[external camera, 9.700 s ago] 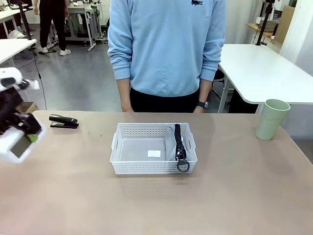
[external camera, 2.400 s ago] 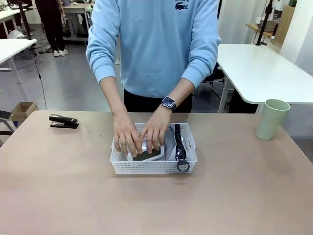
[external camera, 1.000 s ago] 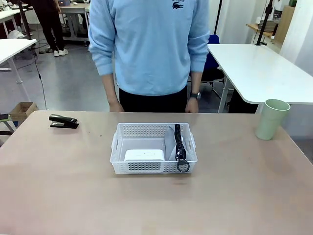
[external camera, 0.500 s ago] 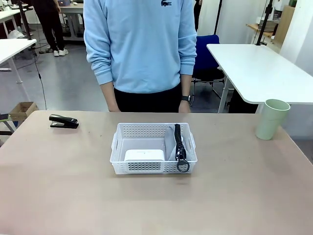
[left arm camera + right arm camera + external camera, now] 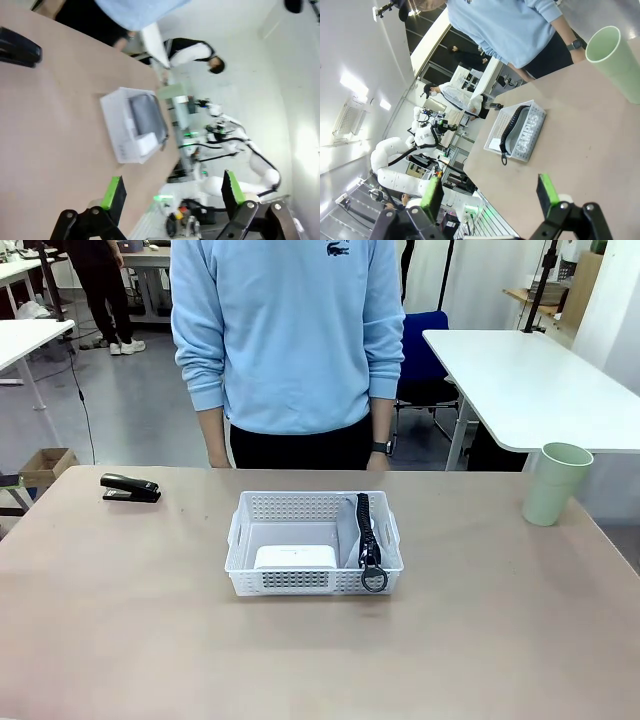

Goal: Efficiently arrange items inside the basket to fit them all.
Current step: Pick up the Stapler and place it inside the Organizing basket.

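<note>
Two grippers are released, each with its jaws spread wide and holding nothing between the green pads. The left gripper (image 5: pixel 172 192) looks out over the tan table (image 5: pixel 180 640). In its wrist view the black stapler (image 5: pixel 130 487) sits at 10 o'clock of the picture, and the white basket (image 5: pixel 300 503) lies near the middle, well clear of the fingers. The right gripper (image 5: pixel 489 195) is likewise empty. In its wrist view the pale green cup (image 5: pixel 556 483) shows at 2 o'clock and the basket lies just past centre, both apart from the pads.

In the front view the basket rests at the middle of the table. Inside it, the grey "CAMPUS" pouch (image 5: pixel 348 530) stands on edge along the 3 o'clock wall. Its black strap (image 5: pixel 366 530) runs along the top of it, and the ring (image 5: pixel 374 580) hangs over the near rim at 5 o'clock. The small white boxy device (image 5: pixel 295 557) lies flat at the 7 o'clock part of the basket, against the near wall and just beside the pouch.

The stapler lies on the table at 10 o'clock from the basket, well apart from it. The cup stands upright between 2 and 3 o'clock from the basket, near the table's edge, also well apart. A person (image 5: pixel 290 340) in a light blue sweatshirt stands at 12 o'clock behind the far edge, arms hanging at the sides.
</note>
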Motion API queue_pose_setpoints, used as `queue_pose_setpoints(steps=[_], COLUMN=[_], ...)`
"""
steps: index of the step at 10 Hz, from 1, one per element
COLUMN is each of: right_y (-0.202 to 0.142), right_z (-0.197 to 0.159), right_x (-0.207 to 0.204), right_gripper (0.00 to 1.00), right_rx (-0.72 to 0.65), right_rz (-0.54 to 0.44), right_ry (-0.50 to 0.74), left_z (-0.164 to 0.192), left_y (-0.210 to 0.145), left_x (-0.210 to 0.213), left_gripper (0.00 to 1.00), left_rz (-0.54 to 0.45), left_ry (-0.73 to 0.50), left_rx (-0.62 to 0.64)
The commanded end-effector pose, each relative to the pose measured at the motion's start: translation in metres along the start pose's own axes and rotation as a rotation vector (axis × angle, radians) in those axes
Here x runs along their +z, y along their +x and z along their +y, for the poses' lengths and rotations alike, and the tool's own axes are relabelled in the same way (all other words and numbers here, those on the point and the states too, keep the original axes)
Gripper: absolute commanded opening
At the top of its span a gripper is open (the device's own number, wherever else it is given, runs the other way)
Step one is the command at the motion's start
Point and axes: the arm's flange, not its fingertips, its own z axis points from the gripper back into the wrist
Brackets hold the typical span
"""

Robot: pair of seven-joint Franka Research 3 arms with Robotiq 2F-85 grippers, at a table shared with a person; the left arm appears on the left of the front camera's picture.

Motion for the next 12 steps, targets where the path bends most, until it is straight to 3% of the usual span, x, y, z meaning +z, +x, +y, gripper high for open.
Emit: queue_pose_setpoints(steps=[1, 4, 7, 9, 10, 11, 12], right_y=[0.004, 0.004, 0.004, 0.004, 0.004, 0.004, 0.004], right_z=[0.001, 0.001, 0.001, 0.001, 0.001, 0.001, 0.001], right_x=[0.000, 0.000, 0.000, 0.000, 0.000, 0.000, 0.000], right_gripper=[1.00, 1.00, 1.00, 1.00, 1.00, 1.00, 1.00], right_rx=[0.027, 0.027, 0.027, 0.027, 0.027, 0.027, 0.027], right_rz=[-0.022, -0.022, -0.022, -0.022, -0.022, -0.022, -0.022], right_ry=[0.017, 0.017, 0.017, 0.017, 0.017, 0.017, 0.017], left_z=[-0.034, -0.059, -0.050, -0.035, -0.033, -0.039, -0.039], left_y=[0.023, 0.054, 0.070, 0.083, 0.094, 0.074, 0.074], left_x=[-0.030, -0.092, -0.134, -0.145, -0.148, -0.148, -0.148], left_gripper=[1.00, 1.00, 1.00, 1.00, 1.00, 1.00, 1.00], left_rz=[0.092, 0.185, 0.360, 0.413, 0.322, 0.400, 0.400], left_ry=[0.271, 0.567, 0.777, 0.918, 0.907, 0.848, 0.848], left_rx=[-0.055, -0.256, -0.491, -0.471, -0.358, -0.490, -0.490])
